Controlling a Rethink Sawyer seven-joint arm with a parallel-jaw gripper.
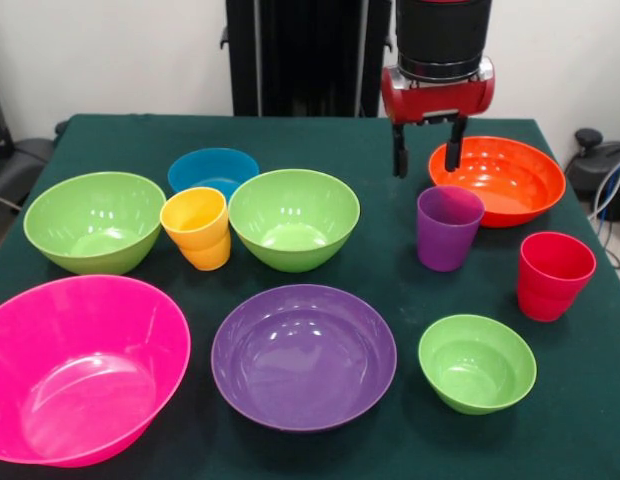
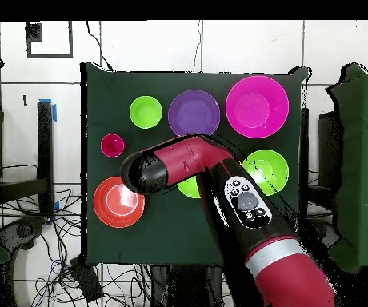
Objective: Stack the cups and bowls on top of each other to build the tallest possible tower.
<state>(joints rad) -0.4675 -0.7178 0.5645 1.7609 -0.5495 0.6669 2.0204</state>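
Front view: nothing's stacked yet, everything sits loose on the green table point(image 1: 390, 150). The tool point(image 1: 427, 152) hangs released and empty, fingers spread, just behind the purple cup point(image 1: 448, 227) near the far right corner, beside the orange-red bowl point(image 1: 500, 178). The red cup point(image 1: 554, 274) is by the right edge.

Overhead view: the arm point(image 2: 219, 180) covers the purple cup, but the orange-red bowl point(image 2: 118, 201), red cup point(image 2: 112, 145) and the pink, purple and green bowls show around it.

My guess is the purple cup gets grabbed first. Straddle the rim squarely, and keep clear of the orange-red bowl when lowering.
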